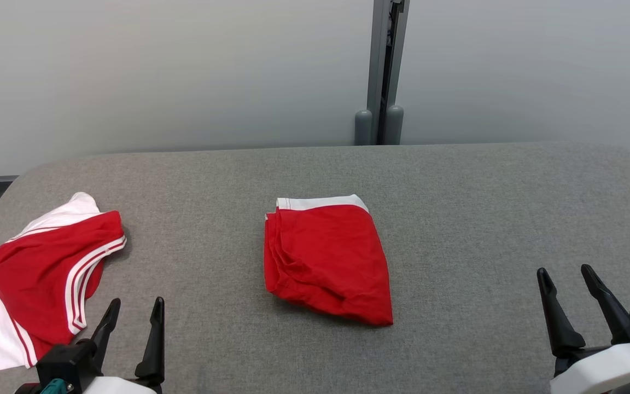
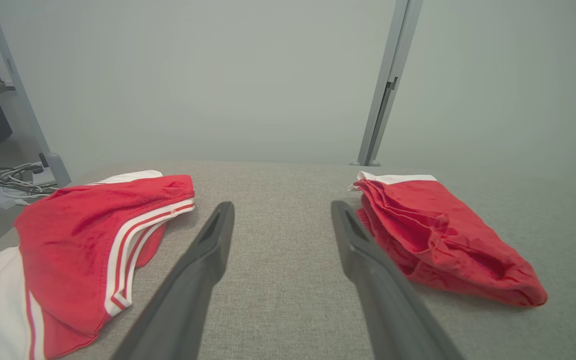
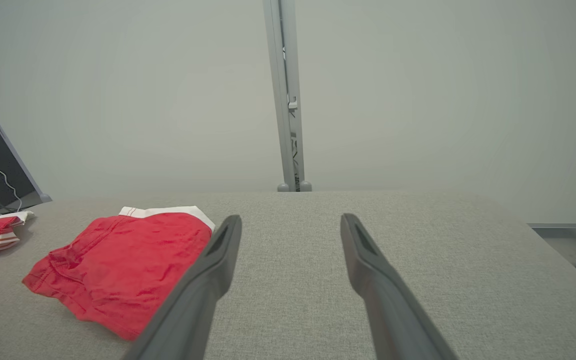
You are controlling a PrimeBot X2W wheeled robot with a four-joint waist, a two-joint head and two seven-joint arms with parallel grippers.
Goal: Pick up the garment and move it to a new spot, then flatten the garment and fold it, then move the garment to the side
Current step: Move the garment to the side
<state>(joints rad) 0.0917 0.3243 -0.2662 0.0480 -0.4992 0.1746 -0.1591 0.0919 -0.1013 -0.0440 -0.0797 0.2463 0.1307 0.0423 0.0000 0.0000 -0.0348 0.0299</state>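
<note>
A folded red garment (image 1: 327, 262) with a white band lies in the middle of the gray surface (image 1: 457, 219). The left gripper (image 1: 136, 302) and right gripper (image 1: 564, 271) hover at the near corners, well apart from it, fingers (image 2: 203, 270) spread and empty. A rumpled red-and-white garment (image 1: 47, 273) lies just beside the left gripper.

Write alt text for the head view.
A folded red garment with a white band lies in the middle of a grey table. An unfolded red and white garment lies at its left edge. The left gripper and right gripper are open, empty, at the lower corners.
</note>
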